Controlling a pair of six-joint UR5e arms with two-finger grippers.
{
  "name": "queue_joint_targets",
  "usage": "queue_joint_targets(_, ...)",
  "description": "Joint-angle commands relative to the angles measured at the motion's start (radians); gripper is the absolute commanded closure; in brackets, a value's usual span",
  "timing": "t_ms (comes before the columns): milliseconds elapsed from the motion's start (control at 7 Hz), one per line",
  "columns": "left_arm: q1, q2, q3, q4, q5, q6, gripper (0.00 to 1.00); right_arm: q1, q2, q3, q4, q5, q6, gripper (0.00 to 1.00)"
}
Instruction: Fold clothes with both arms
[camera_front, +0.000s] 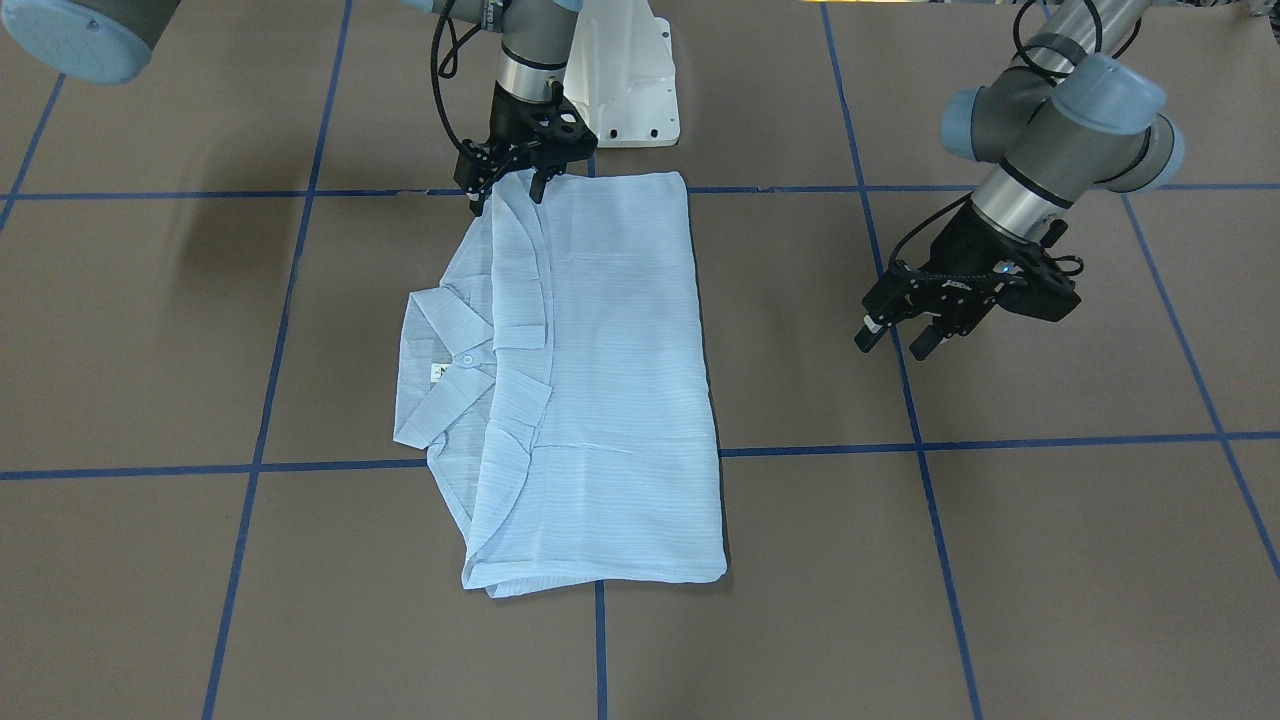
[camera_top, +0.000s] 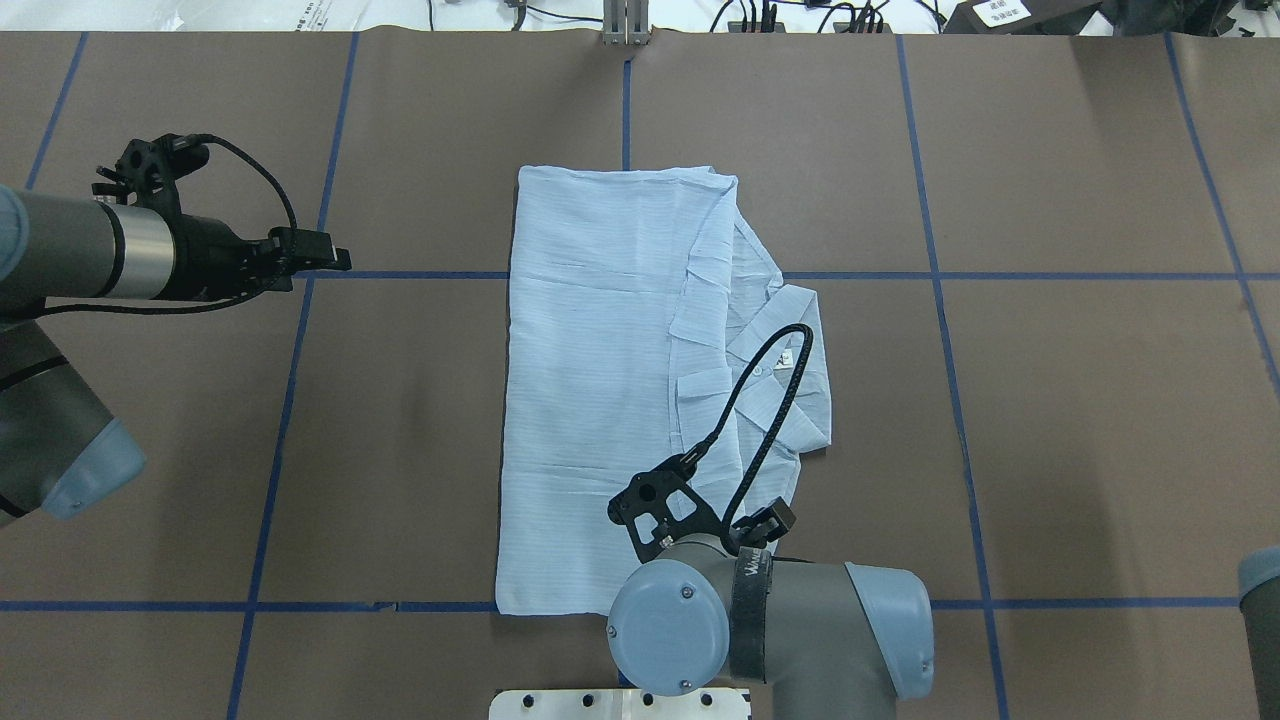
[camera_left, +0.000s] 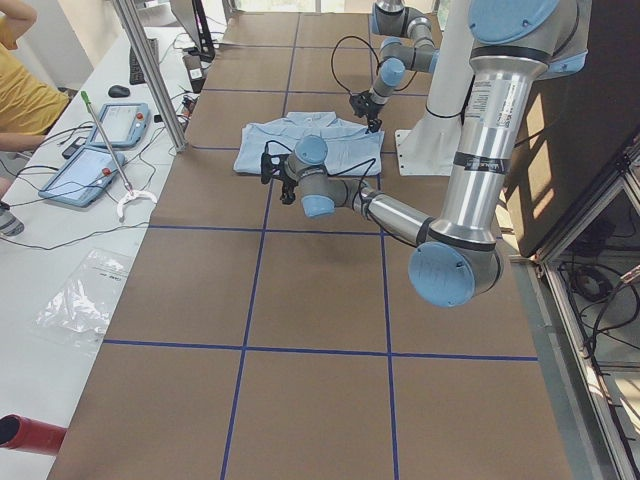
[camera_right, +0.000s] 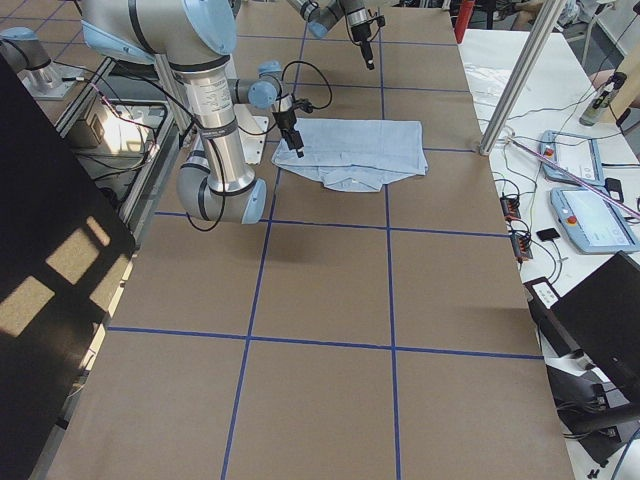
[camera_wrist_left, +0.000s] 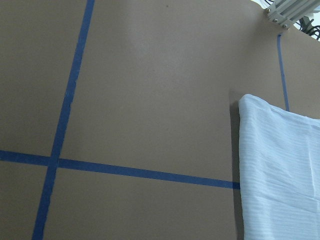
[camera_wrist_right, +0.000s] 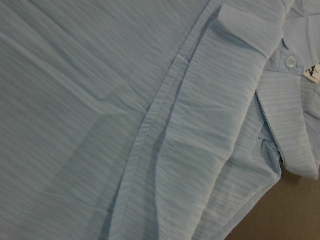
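The pale-blue striped shirt lies folded into a long rectangle on the brown table, collar and neck label sticking out to one side. It also shows in the overhead view. My right gripper is open, its fingertips straddling the shirt's corner nearest the robot base. The right wrist view shows mostly shirt fabric and a white button close up. My left gripper is open and empty, hovering above bare table well clear of the shirt's long edge.
The white pedestal base stands just behind the shirt. Blue tape lines grid the table. A side bench with tablets, a metal post and a person in yellow are beyond the far edge.
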Motion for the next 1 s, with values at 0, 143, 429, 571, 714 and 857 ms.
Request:
queue_joint_targets(0,0.0,0.0,0.001,0.0,-0.001,-0.002,0.09,0.0,0.006,-0.024,0.024,0.002,-0.014,0.0)
queue_joint_targets(143,0.002,0.0,0.003,0.0,-0.001,-0.002,0.09,0.0,0.007,-0.036,0.037,0.0,-0.014,0.0)
queue_joint_targets(429,0.002,0.0,0.003,-0.002,-0.001,-0.003,0.09,0.002,0.009,-0.038,0.037,0.002,-0.016,0.0)
queue_joint_targets(571,0.002,0.0,0.003,0.0,-0.001,-0.003,0.09,0.005,0.007,-0.038,0.035,0.002,-0.016,0.0)
queue_joint_targets(714,0.002,0.0,0.003,-0.002,-0.001,-0.003,0.09,0.006,0.0,-0.045,0.035,0.002,-0.035,0.0)
queue_joint_targets(857,0.002,0.0,0.0,-0.002,-0.001,-0.003,0.09,0.007,0.001,-0.052,0.037,0.005,-0.036,0.0)
